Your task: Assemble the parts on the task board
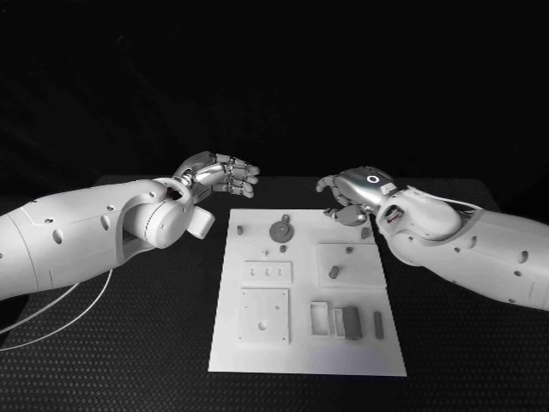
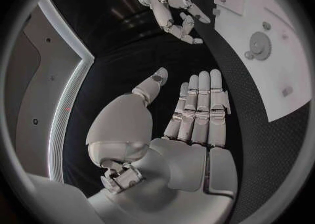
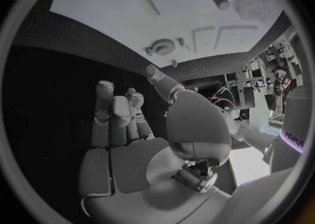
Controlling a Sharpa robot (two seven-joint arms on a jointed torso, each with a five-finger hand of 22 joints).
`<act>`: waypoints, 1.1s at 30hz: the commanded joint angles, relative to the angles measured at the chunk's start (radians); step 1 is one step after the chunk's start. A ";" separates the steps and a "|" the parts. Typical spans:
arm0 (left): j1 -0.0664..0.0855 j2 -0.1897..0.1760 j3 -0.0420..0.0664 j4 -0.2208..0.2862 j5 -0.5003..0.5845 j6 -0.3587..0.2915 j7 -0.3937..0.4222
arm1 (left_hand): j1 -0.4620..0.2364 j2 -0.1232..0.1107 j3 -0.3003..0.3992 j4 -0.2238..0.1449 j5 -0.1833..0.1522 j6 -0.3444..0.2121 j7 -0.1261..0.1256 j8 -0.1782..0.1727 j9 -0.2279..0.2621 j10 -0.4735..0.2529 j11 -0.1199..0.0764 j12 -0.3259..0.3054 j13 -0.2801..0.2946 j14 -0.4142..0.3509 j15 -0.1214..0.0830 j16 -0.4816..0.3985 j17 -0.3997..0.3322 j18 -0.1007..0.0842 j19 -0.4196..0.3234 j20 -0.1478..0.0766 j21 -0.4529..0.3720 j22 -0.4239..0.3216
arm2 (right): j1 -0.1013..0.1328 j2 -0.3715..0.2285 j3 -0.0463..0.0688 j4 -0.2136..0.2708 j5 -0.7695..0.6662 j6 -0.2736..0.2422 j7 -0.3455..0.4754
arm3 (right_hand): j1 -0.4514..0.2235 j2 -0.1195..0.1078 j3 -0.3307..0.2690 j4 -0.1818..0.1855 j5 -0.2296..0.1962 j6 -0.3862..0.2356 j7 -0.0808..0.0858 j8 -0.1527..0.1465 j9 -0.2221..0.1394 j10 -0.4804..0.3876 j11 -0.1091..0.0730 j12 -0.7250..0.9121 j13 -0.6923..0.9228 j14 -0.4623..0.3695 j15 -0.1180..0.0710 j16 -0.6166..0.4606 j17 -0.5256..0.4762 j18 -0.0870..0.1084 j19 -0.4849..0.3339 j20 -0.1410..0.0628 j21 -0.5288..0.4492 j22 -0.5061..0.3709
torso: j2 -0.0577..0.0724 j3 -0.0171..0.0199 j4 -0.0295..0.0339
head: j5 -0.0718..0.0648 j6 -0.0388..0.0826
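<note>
The right arm (image 1: 473,249) covers the edge of the task board (image 1: 305,343) nearest the right hand (image 1: 352,194), so what lies beneath that forearm is hidden. A small part (image 1: 364,233) just beside the right hand is a short upright peg. The grey pieces (image 1: 352,324) in the board's recesses, far from both hands, blur together; whether they touch cannot be told. In the left wrist view the board (image 2: 289,40) is cut off by the circle's rim, beyond the left hand (image 2: 190,124). The left arm (image 1: 52,249) runs out of the head view, and its thin cables (image 1: 52,318) trail off over the counter (image 1: 126,360).
</note>
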 commanded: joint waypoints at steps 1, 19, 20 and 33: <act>0.001 -0.001 0.001 -0.001 -0.002 0.010 0.013 | 0.009 0.002 -0.002 0.001 -0.003 -0.007 0.001 -0.006 0.002 0.006 0.000 -0.004 0.001 0.005 0.003 -0.005 0.002 0.016 -0.002 0.002 -0.007 0.001 | 0.000 -0.052 0.004 0.010 0.206 0.059 0.121 | 0.001 -0.017 0.004 0.005 0.004 0.069 0.039 0.008 0.002 -0.031 0.026 0.001 -0.003 0.001 0.005 -0.007 -0.003 0.012 -0.004 0.003 -0.006 0.014 | -0.003 0.0033 -0.0063 | -0.004 0.007; 0.001 0.009 0.001 -0.022 -0.003 0.031 0.026 | 0.017 0.014 0.000 0.000 -0.003 0.028 -0.019 0.007 0.008 0.055 -0.021 0.011 0.017 0.012 -0.002 -0.016 0.014 0.013 0.001 -0.001 -0.011 0.005 | -0.037 -0.107 0.003 -0.187 0.468 0.192 0.298 | 0.001 -0.058 0.002 0.011 0.004 0.056 0.040 0.003 -0.002 -0.071 0.028 0.005 0.000 -0.040 0.008 -0.010 0.000 0.012 -0.036 0.021 -0.020 0.018 | -0.014 0.0177 -0.0273 | -0.011 0.008; 0.001 0.010 0.001 -0.023 -0.003 0.032 0.026 | 0.017 0.014 0.000 0.000 -0.003 0.030 -0.021 0.007 0.008 0.057 -0.021 0.011 0.017 0.012 -0.002 -0.017 0.015 0.013 0.001 -0.002 -0.012 0.005 | -0.040 -0.101 0.003 -0.195 0.475 0.198 0.292 | 0.000 -0.059 0.002 0.012 0.004 0.054 0.040 0.003 -0.002 -0.072 0.028 0.006 0.001 -0.041 0.008 -0.009 0.000 0.012 -0.036 0.021 -0.020 0.018 | -0.014 0.0196 -0.0281 | -0.012 0.006; 0.000 0.013 0.000 -0.028 -0.003 0.028 0.019 | 0.017 0.011 -0.001 -0.001 -0.003 0.026 -0.015 0.000 0.006 0.053 -0.019 0.004 0.016 0.013 -0.002 -0.022 0.018 0.011 0.002 -0.003 -0.014 0.005 | -0.074 -0.071 0.003 -0.241 0.494 0.192 0.281 | -0.001 -0.066 -0.001 0.019 0.004 0.036 0.039 -0.004 -0.006 -0.079 0.027 0.009 0.001 -0.048 0.006 -0.006 0.002 0.012 -0.039 0.023 -0.018 0.019 | -0.013 0.0156 -0.0234 | -0.020 -0.008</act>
